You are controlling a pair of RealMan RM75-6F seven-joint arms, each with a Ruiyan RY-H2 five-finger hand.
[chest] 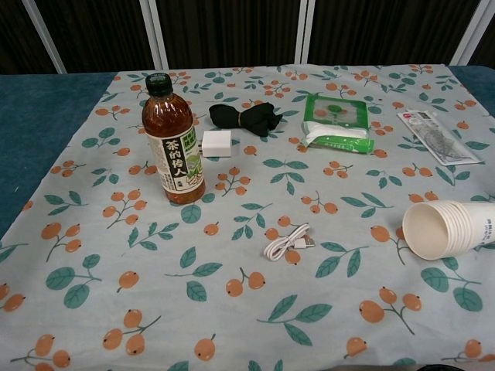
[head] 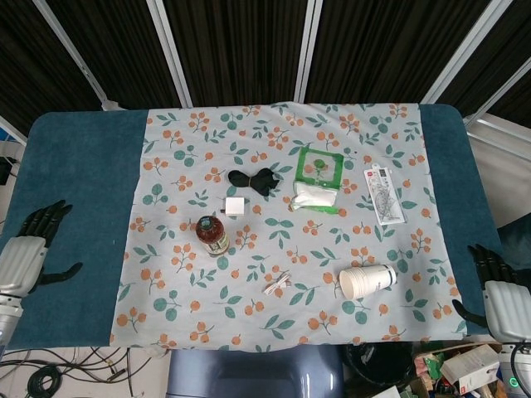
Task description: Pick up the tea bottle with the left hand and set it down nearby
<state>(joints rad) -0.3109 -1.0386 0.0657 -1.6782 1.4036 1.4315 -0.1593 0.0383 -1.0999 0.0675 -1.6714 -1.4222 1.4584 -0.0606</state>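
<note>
The tea bottle (head: 211,235) (chest: 172,141) stands upright on the floral cloth, brown with a dark cap and a white and green label. Nothing touches it. My left hand (head: 29,253) hangs at the far left edge of the table, well away from the bottle, fingers apart and empty. At the lower right corner, off the table's edge, is my right hand (head: 495,286), also empty with fingers spread. Neither hand shows in the chest view.
Near the bottle lie a white charger block (chest: 216,143) and a black cloth bow (chest: 246,118). A green wipes pack (chest: 334,122), a sachet (chest: 430,136), a coiled white cable (chest: 286,241) and a stack of paper cups (chest: 448,229) on its side lie to the right.
</note>
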